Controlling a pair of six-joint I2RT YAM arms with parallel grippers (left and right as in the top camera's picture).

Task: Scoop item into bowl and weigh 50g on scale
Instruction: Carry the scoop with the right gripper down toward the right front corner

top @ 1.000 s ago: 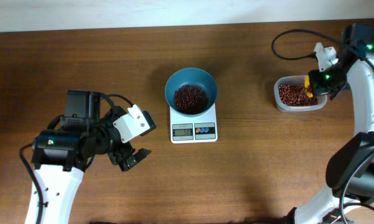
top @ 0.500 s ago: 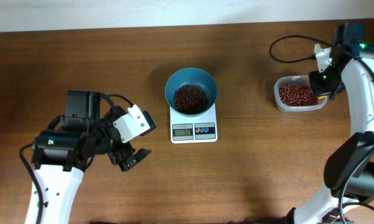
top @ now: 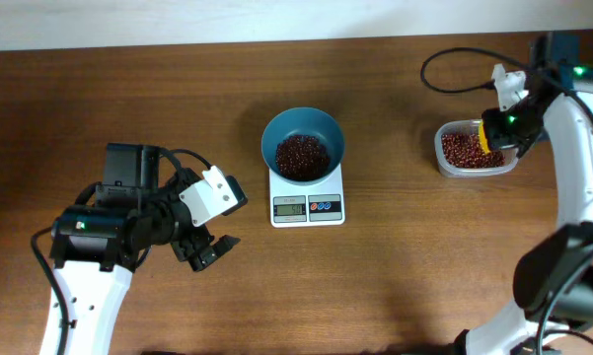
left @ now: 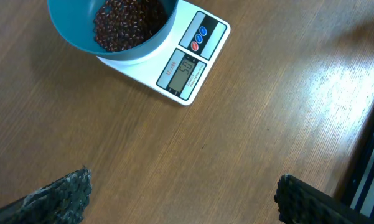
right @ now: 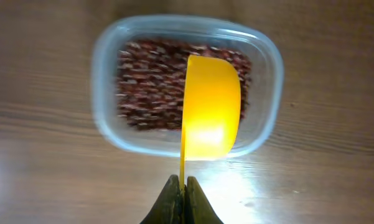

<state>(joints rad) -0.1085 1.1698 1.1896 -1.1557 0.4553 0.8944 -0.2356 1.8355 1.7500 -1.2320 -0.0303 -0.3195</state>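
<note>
The teal bowl (top: 303, 126) sits on the white scale (top: 307, 205) at the table's middle, with a heap of dark red-brown beans (top: 302, 156) inside. In the left wrist view the bowl (left: 68, 37), its beans (left: 127, 22) and the scale (left: 187, 68) lie ahead of my left gripper (left: 182, 193), which is open and empty above bare wood. My right gripper (right: 182, 186) is shut on the thin handle of a yellow scoop (right: 213, 115). The scoop hangs over a clear tub (right: 106, 74) of beans (right: 149, 87), and its visible face is plain yellow.
The clear tub (top: 471, 150) stands at the right, well apart from the scale. A black cable (top: 454, 74) loops in the air behind it. My left arm (top: 128, 222) rests at the front left. The pale wall edge runs along the back.
My right gripper has shifted slightly over the tub with the scoop, which was hidden under the arm half a second ago. The left arm, bowl and scale have not moved.
</note>
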